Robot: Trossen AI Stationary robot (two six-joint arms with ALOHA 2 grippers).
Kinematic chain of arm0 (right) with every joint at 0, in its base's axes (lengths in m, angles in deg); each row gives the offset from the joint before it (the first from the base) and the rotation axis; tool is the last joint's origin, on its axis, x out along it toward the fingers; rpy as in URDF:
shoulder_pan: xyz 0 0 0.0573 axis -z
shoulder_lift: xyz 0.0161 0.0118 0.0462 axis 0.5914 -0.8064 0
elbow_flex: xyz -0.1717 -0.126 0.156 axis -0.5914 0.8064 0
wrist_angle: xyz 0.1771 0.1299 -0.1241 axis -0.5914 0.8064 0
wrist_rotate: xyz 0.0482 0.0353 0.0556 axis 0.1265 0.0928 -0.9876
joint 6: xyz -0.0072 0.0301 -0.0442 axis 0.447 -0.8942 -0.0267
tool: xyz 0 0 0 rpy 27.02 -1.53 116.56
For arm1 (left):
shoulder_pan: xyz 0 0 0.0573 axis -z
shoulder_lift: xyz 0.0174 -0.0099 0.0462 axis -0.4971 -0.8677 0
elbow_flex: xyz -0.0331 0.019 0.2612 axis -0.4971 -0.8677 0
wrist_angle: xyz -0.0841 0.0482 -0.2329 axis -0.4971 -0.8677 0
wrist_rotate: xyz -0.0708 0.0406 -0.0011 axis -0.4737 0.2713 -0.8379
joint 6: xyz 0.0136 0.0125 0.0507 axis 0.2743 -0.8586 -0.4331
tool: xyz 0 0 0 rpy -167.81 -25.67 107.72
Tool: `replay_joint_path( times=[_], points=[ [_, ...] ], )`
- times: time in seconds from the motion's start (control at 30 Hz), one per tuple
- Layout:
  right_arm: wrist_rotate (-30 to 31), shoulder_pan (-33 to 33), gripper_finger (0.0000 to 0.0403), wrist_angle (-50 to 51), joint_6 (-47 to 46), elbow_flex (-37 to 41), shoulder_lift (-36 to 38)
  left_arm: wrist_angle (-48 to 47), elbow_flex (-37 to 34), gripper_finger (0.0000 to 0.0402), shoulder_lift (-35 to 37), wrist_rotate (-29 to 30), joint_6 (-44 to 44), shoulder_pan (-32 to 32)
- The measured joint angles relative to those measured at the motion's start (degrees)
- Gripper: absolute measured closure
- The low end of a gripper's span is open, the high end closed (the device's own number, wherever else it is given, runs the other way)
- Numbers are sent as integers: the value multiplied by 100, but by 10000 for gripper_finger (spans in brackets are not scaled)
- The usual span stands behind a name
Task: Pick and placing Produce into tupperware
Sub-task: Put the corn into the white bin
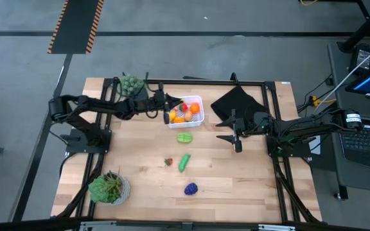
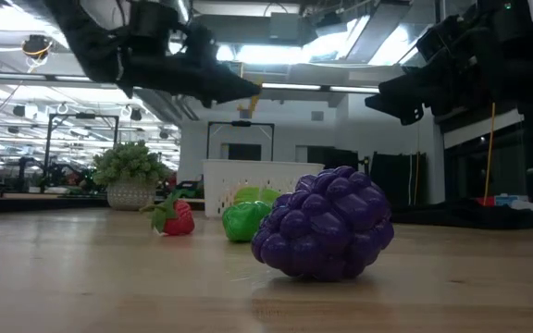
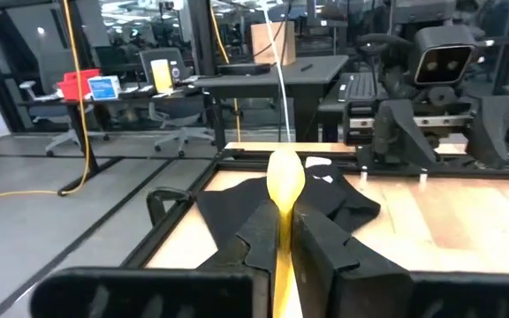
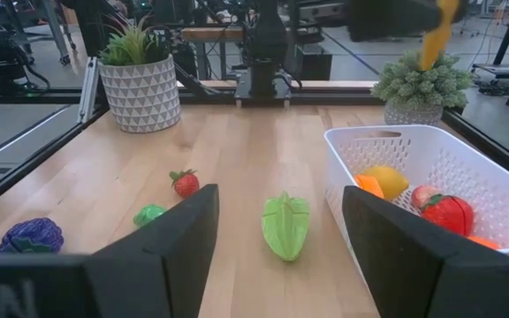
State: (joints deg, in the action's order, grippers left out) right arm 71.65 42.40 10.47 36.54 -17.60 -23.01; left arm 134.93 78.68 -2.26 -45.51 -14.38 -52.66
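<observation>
the white tub (image 1: 191, 120) sits near the table's (image 1: 249, 186) far edge, about midway along it, already holding yellow, orange and red pieces. the left gripper (image 1: 166, 115) hangs over the tub's left rim, fingers clamped on a yellow banana (image 3: 284, 190). the right gripper (image 1: 231, 133) hovers spread apart and empty, right of the tub beside the black cloth (image 1: 236, 102). open wood surrounds the green leaf (image 1: 184, 137), green pepper (image 1: 184, 162), strawberry (image 1: 168, 162) and purple grapes (image 1: 191, 188), the last nearest the front edge.
</observation>
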Motion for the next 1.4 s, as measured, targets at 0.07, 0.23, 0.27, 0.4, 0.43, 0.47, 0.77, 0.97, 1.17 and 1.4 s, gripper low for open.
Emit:
replay_joint_path(
  times=[0.07, 0.23, 0.27, 0.4, 0.43, 0.47, 0.77, 0.97, 1.17, 1.4],
  points=[
    [0, -1, 159, 0, -2, 0, 1, -5, 228, 384, -218, -109, -6, -28],
    [0, 0, 160, 14, -12, 0, 1, -370, 745, 398, -560, -358, -9, -145],
    [0, -1, 160, 20, -13, 0, 1, -585, 850, 397, -582, -358, -10, -172],
    [0, -1, 160, 66, -13, 0, 1, -1886, 1399, 391, -600, -354, -73, -244],
    [0, 1, 160, 68, -13, 0, 1, -2230, 1520, 390, -600, -354, -160, -247],
    [0, -1, 160, 72, -9, 0, 1, -2538, 1638, 391, -600, -355, -250, -244],
    [0, 1, 160, 79, -14, 0, 1, -5123, 2646, 395, -600, -359, -524, -227],
    [0, 0, 160, 81, -15, 0, 0, -6016, 3041, 397, -600, -363, -666, -227],
    [0, 1, 160, 81, -15, 0, 1, -6735, 3433, 398, -702, -371, -729, -225],
    [0, 1, 160, 89, -42, 0, 0, -7341, 4067, 398, -1331, -570, -773, -218]
  ],
)
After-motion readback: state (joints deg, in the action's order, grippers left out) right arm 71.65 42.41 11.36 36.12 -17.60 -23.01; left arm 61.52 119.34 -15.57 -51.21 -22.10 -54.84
